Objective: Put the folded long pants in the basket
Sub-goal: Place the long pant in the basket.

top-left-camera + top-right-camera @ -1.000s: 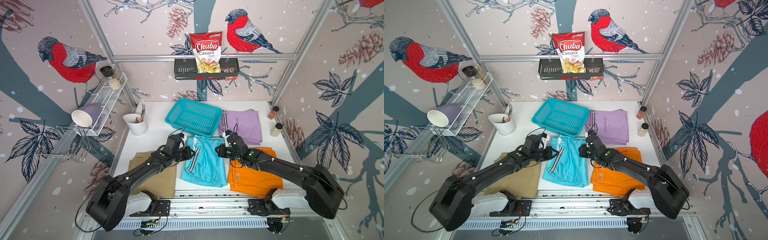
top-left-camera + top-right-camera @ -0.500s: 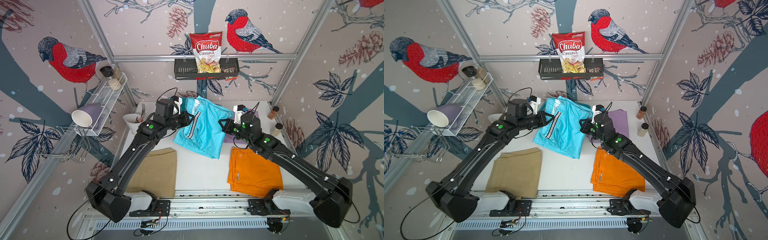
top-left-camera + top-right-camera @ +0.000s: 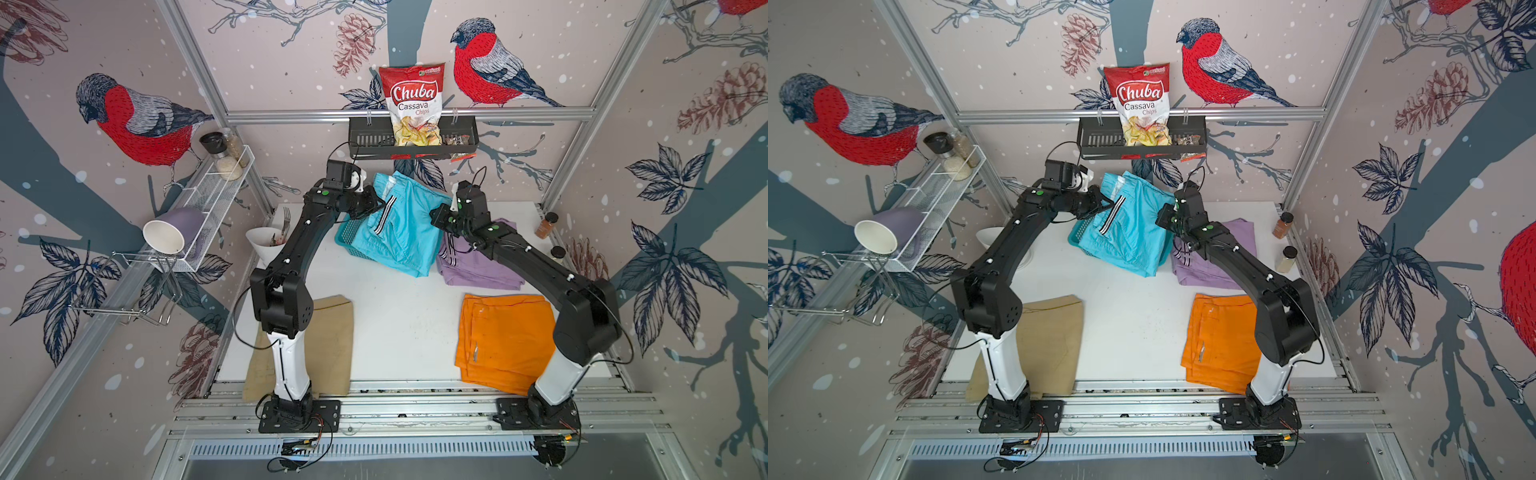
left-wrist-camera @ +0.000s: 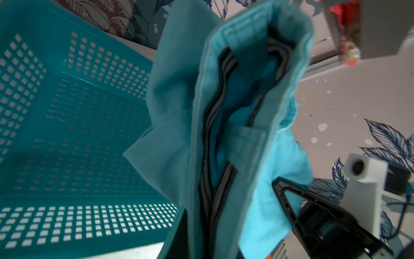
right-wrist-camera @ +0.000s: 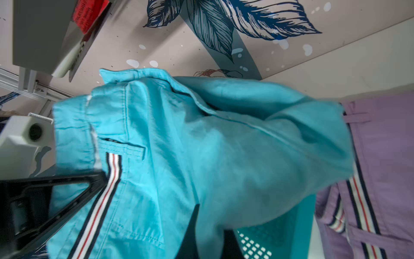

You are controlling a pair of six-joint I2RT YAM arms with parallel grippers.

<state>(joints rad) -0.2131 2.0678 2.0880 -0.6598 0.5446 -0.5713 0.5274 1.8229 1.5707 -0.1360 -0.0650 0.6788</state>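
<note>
Two black robot arms reach over a white tabletop (image 3: pixel 403 328) and hold one garment up between them.

Well back from the left gripper (image 3: pixel 375 205), beside that arm's base, folded tan cloth pants (image 3: pixel 332 345) lie flat on the table. The left gripper is clamped on the folded cyan cloth pants with a black-and-white side stripe (image 3: pixel 405 232). Its jaws are pinched together on the striped seam near the waistband. Just below this gripper sits the rectangular turquoise plastic basket with perforated mesh walls (image 3: pixel 348 235).

The cyan pants hang lifted off the table, spread from the left gripper across to the right gripper (image 3: pixel 437 216). They drape down over most of the basket. Whether the hanging lower edge touches the basket cannot be told. The right gripper is closed tight on the opposite edge of the garment.

Just beneath the right gripper and its forearm, folded lilac cloth pants with striped trim (image 3: pixel 478 270) lie flat on the table. Farther back, near that arm's base and well apart from the gripper, folded orange cloth pants (image 3: pixel 503 336) lie flat.
</note>
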